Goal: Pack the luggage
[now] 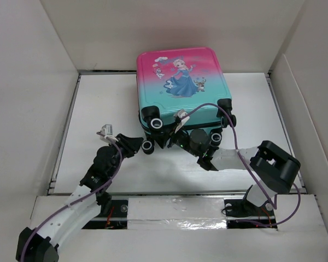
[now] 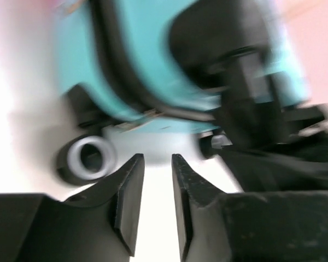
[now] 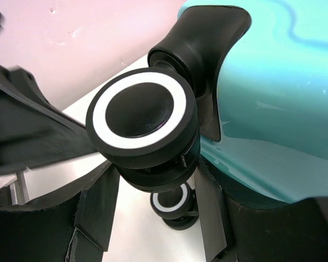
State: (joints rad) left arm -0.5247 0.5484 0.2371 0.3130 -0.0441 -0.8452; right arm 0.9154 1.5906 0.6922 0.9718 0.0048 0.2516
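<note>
While luggage (image 1: 177, 82) is laid princess-print up, its near-edge wheel (image 3: 139, 117) is clamped by right fingers (image 3: 95, 210); left fingers (image 2: 128, 202) held slightly apart alongside.

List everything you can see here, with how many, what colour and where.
luggage: one, pink-to-teal with princess print, lying flat at the table's far middle
wheels: several, black with pale rings, on its near end
table: one, white, under everything
cables: two, purple, along the arms
left gripper: one, black, empty, jaws slightly apart, near a wheel
right gripper: one, black, straddling a wheel, contact unclear
</note>
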